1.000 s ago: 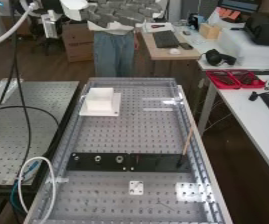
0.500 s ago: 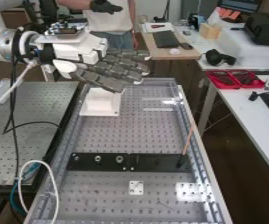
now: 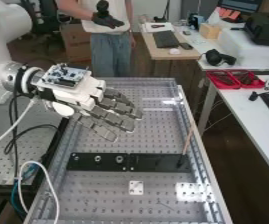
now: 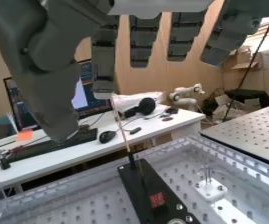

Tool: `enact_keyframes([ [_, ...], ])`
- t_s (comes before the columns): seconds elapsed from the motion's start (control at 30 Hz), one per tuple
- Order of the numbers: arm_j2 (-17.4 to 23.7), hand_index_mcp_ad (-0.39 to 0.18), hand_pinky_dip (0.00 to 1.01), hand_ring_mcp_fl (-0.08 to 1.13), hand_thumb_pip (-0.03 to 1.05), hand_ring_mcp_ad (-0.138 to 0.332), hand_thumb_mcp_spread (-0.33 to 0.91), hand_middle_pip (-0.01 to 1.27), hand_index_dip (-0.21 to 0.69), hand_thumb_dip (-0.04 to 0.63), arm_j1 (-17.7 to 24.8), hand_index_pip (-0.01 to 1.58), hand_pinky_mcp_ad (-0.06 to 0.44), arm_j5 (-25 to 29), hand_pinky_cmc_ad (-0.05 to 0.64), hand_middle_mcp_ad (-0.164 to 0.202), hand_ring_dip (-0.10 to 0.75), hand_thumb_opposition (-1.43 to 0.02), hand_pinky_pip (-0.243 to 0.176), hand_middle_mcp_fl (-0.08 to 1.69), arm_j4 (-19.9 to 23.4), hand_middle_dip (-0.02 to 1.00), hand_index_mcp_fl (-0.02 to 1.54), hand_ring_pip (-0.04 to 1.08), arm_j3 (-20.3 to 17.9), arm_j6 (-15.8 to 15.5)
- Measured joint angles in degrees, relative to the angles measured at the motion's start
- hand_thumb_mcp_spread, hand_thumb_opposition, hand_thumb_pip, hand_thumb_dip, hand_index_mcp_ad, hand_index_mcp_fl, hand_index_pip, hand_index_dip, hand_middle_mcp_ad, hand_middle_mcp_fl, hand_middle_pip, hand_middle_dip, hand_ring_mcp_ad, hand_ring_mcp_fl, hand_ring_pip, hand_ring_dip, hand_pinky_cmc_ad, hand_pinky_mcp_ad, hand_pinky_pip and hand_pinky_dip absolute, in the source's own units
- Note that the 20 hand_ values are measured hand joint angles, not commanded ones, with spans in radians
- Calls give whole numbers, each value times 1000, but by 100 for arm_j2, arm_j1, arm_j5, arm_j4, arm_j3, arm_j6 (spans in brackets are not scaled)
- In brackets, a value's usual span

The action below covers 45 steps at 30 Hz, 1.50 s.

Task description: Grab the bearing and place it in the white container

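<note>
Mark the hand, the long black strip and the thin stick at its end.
Hand [image 3: 85,96]: high view, back of the palm.
Black strip [image 3: 168,166]: high view, bare top surface.
Thin stick [image 3: 187,143]: high view, midway up its shaft.

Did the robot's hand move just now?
Yes. In the high view, the hand has moved down the picture, closer to the black plate.

Bearing [image 3: 119,159] on plate [image 3: 108,166] on bench [image 3: 85,200]
</note>
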Motion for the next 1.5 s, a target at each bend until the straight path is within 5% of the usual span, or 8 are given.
enact_keyframes([
  [0.33,-593,-188,126,12,641,119,391,94,197,218,-459,1157,215,-516,333,-2,19,-817,-96,52,165,120,75,87,160,34],
  [0.97,-1516,-187,129,12,641,94,412,91,332,251,-858,1358,216,-905,335,-2,19,-836,-93,54,971,124,33,87,286,-233],
  [1.5,-1783,-187,129,12,614,93,429,87,417,253,-942,1480,216,-1139,335,-2,19,-836,-94,54,1006,126,19,87,357,-245],
])
